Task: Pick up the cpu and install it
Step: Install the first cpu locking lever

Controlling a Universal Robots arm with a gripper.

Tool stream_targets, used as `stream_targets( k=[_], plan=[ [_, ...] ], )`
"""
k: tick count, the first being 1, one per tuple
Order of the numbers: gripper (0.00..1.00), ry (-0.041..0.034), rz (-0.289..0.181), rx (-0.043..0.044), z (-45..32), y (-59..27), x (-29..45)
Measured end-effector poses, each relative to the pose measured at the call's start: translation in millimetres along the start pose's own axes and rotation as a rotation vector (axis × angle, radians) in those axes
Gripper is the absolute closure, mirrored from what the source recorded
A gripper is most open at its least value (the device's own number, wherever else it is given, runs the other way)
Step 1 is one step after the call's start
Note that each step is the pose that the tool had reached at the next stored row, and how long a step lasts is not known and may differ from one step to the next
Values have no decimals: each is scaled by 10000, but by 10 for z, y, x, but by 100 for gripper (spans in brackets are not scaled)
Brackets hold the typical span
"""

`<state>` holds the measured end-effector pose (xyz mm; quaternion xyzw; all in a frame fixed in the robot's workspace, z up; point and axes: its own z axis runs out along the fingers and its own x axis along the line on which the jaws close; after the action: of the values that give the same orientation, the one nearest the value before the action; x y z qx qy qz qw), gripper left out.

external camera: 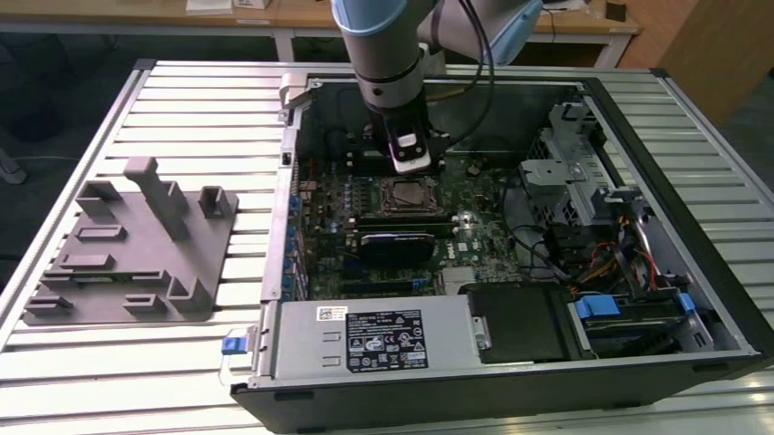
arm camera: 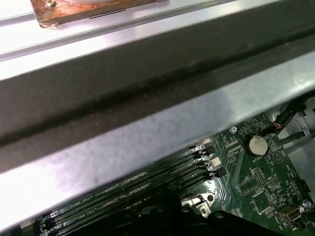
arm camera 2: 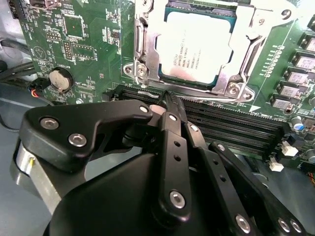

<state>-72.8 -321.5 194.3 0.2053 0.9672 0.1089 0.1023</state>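
Matte black gripper, shiny square cpu

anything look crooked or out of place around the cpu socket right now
Nothing stands out. In the second wrist view the cpu lies flat and square inside the socket's metal frame, level with it. The gripper sits just short of the socket, over the memory slots, with nothing between its closed jaws.
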Motion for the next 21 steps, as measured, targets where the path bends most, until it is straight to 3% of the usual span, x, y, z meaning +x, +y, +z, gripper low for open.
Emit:
stream_targets(
  k=[16,21],
  plan=[
    [89,-72,-7,-30,51,-51,-8],
    [89,-51,10,-96,46,-48,-9]
  ],
)
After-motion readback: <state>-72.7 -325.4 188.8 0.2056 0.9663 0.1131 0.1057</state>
